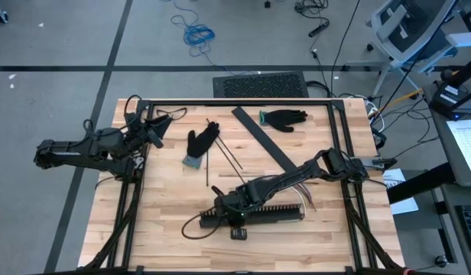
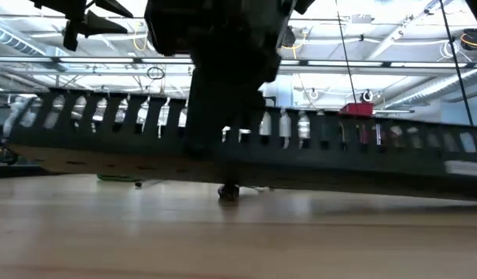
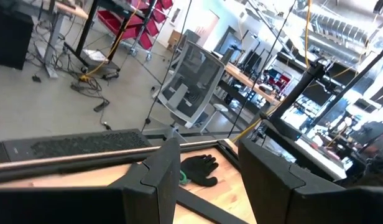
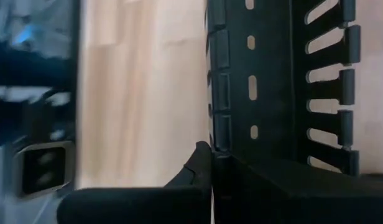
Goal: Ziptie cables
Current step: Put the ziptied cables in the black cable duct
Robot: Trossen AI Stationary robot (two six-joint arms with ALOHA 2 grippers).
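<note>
A black slotted strip (image 1: 274, 214) is held up off the table, toward its front; in the low view it (image 2: 362, 151) spans the picture, and in the right wrist view it (image 4: 266, 81) fills part of the right half. My right gripper (image 1: 226, 206) reaches in from the right, pointing steeply down, shut, at the strip's left part. My left gripper (image 1: 155, 136) hangs level above the table's left side, open, with nothing between its fingers (image 3: 160, 180). Cables show in the high view. My right gripper (image 4: 211, 163) has its shut fingertips at the edge of the strip's long side wall (image 4: 217, 134), slanting down from the table's right. The strip is off the table, and the fingers pinch the wall.
Two black gloves lie at the far middle (image 1: 201, 143) and far right (image 1: 284, 118). A flat black bar (image 1: 262, 139) lies diagonally between them, with thin black sticks (image 1: 222, 153) beside the nearer glove. The small black block (image 1: 238, 233) just in front of the strip is part of my right gripper.
</note>
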